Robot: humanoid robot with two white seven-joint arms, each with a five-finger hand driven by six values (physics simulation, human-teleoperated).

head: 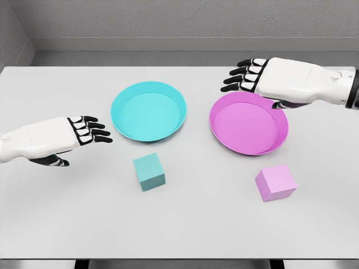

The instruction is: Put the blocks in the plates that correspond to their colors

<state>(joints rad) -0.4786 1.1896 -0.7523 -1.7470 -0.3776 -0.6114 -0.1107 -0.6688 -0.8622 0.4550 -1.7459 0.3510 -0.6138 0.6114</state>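
A teal block (149,171) rests on the white table, just in front of the teal plate (148,111). A pink block (275,182) lies in front of the pink plate (248,123), at the right. My left hand (92,130) hovers left of the teal plate and up-left of the teal block, fingers stretched out, holding nothing. My right hand (242,76) hangs over the far edge of the pink plate, fingers extended toward the left, empty. Both plates hold nothing.
The white table (56,213) runs to a grey wall at the back and ends at a front edge near the bottom of the view.
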